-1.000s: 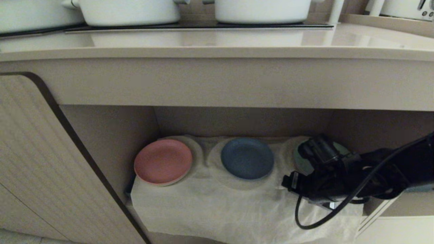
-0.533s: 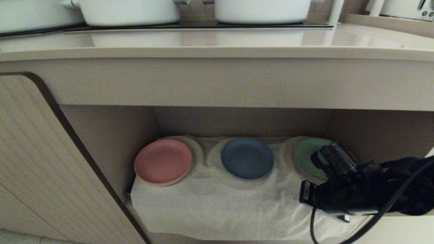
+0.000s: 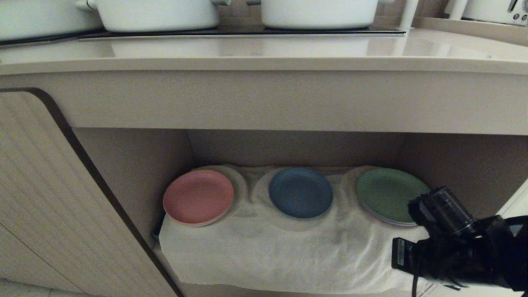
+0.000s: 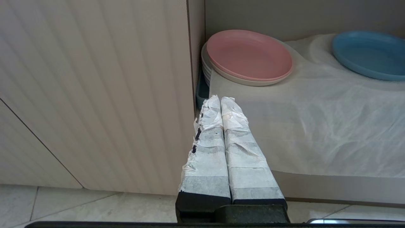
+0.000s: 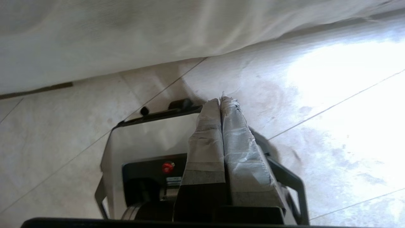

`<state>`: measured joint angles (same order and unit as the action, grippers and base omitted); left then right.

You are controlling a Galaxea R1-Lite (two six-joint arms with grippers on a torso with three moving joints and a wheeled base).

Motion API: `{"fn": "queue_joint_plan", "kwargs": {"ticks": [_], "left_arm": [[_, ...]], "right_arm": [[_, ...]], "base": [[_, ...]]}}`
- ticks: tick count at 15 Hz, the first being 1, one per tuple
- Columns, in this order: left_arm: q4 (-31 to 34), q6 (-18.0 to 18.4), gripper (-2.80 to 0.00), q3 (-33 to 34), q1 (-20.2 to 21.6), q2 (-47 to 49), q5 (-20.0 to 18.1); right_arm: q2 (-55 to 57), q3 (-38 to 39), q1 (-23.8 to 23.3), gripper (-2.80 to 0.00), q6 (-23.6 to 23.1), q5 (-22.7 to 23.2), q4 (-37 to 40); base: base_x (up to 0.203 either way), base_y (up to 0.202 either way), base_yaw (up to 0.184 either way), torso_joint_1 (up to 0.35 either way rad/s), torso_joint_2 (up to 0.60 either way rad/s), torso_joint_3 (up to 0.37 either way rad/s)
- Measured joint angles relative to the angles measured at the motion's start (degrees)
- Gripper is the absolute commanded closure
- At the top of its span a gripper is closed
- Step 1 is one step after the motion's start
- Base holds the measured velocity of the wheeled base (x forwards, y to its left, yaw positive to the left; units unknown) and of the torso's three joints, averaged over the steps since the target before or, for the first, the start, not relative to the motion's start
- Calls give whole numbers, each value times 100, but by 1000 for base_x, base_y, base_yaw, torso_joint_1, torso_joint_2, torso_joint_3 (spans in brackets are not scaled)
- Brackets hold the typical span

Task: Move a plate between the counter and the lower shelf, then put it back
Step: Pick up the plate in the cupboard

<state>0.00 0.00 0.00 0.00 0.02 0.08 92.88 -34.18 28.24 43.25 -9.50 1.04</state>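
Note:
The blue plate (image 3: pixel 300 192) lies flat on a mound in the middle of the lower shelf's white cloth (image 3: pixel 268 247), and it also shows in the left wrist view (image 4: pixel 367 53). A pink plate (image 3: pixel 198 196) sits to its left and a green plate (image 3: pixel 387 194) to its right. My right arm's wrist (image 3: pixel 453 243) hangs low at the shelf's right front corner, clear of all three plates. The right gripper (image 5: pixel 221 100) is shut and empty, pointing down at the floor. My left gripper (image 4: pixel 220 98) is shut and empty, parked before the shelf's left end near the pink plate (image 4: pixel 248 53). The beige counter (image 3: pixel 264 51) runs above.
Three white pots (image 3: pixel 156 14) (image 3: pixel 317 12) stand on the black hob at the back of the counter. A ribbed cabinet door (image 3: pixel 41 198) closes the left side. Below the right gripper are my own base (image 5: pixel 142 142) and the tiled floor (image 5: pixel 316 126).
My right arm has drawn back from over the green plate toward the lower right, uncovering that plate. None of the plates has moved.

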Motion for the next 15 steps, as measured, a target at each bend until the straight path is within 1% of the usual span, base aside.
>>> {"fn": "queue_joint_plan", "kwargs": {"ticks": [4,6,8,11,15], "left_arm": [[0,0,0,0,0,0,0],[0,0,0,0,0,0,0],[0,0,0,0,0,0,-3],[0,1,0,0,0,0,0],[0,0,0,0,0,0,0]], "right_arm": [[-400,379,-318,0,-257,-265,-24],[-634,555,-590,0,-335,-311,-30],[-863,695,-856,0,-400,-512,-46],[-1161,831,-1199,0,-568,-642,-77],[-1509,892,-1593,0,-613,-872,-100]], "base": [[0,0,0,0,0,0],[0,0,0,0,0,0],[0,0,0,0,0,0],[0,0,0,0,0,0],[0,0,0,0,0,0]]}}
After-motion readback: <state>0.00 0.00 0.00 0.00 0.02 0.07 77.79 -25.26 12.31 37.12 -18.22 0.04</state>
